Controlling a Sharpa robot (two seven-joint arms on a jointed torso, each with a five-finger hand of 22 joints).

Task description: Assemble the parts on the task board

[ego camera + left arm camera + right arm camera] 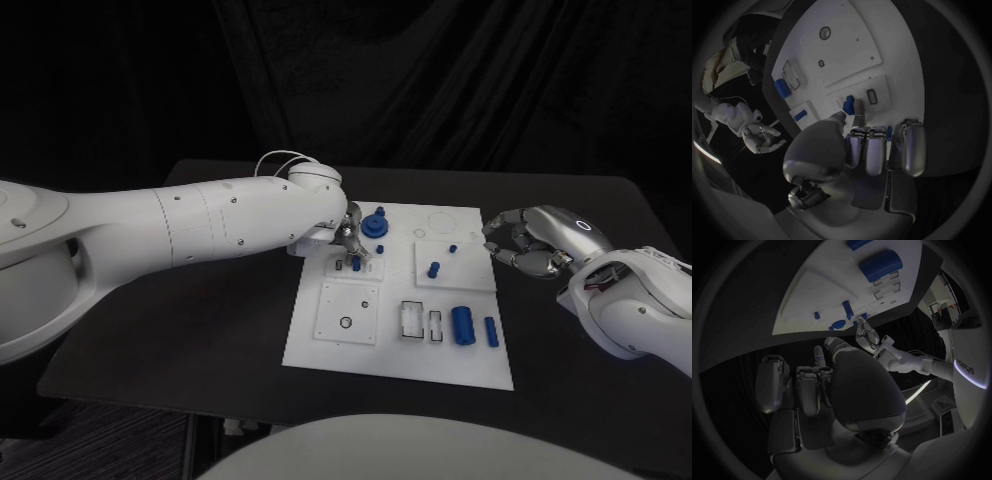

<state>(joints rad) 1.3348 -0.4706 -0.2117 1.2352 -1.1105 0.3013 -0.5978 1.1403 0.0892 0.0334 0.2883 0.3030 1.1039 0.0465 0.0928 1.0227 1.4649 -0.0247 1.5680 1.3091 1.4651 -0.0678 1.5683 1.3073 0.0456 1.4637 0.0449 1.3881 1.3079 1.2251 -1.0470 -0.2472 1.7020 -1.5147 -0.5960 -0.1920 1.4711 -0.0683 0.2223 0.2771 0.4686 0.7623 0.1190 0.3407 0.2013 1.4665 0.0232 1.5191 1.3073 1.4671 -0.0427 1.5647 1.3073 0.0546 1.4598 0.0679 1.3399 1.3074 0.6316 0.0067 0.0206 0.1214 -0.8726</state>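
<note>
I have the left hand (351, 232) down over the far-left part of the board (335, 345), fingertips reaching to a small blue peg (848, 104) that stands in a slot there. In the left wrist view two fingertips (857, 107) lie right against the peg, but whether they actually pinch it I cannot tell. Just beyond sits a blue knob (376, 221), close enough to get bumped.

The right hand (526, 242) hovers off the board's right edge, fingers curled in — nothing in them that I can see. A big blue cylinder (463, 325) and a slim blue bar (490, 331) lie near the board's front, well apart from either hand, beside two empty rectangular slots (414, 320).

To do this step well, I judge the peg should be kept upright and pressed straight down — any sideways push could jam it. I'd hold the right hand clear until the left lifts away.
</note>
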